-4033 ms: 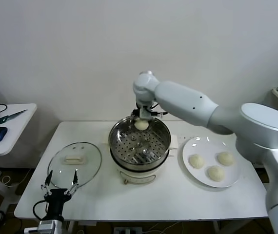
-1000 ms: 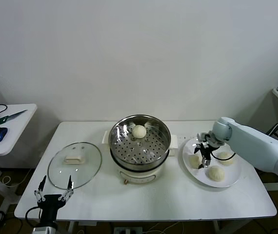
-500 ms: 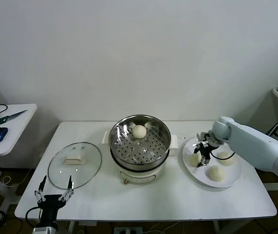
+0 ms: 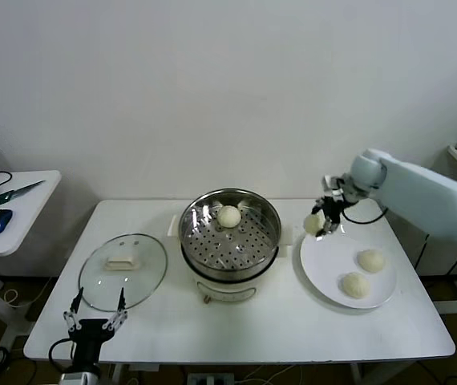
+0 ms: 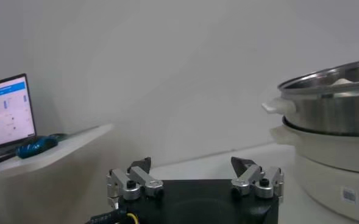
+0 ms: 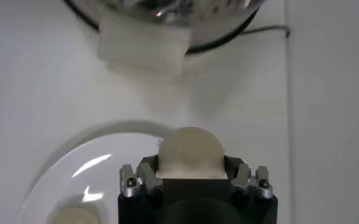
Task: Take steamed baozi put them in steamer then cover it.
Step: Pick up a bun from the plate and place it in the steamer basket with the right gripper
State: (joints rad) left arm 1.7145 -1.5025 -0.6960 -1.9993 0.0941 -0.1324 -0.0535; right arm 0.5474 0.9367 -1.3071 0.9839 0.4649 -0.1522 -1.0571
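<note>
From the head view, the right gripper (image 4: 321, 218) hangs above the inner edge of the white plate (image 4: 325, 271), pinching one bun (image 4: 313, 224) clear of it. Two more buns (image 4: 370, 260) lie on the plate, below and outward of that gripper. The steamer (image 4: 230, 237) stands just inward of the gripper, uncovered, with a fourth bun (image 4: 228, 216) resting on its perforated tray near the back wall. The glass lid (image 4: 123, 270) lies flat on the table (image 4: 293, 329), well apart on the steamer's far side. The left gripper (image 4: 97, 318) is raised at the table's near edge, just in front of the lid, its fingers spread wide and holding nothing.

The left wrist view shows that gripper's two fingertips (image 5: 253, 176) far apart, with the steamer (image 5: 331, 115) ahead and off to one side.

In the right wrist view, the held bun (image 6: 190, 152) is clamped between the fingers, the plate (image 6: 100, 176) beneath it and the steamer's white base tab (image 6: 144, 45) beyond.
</note>
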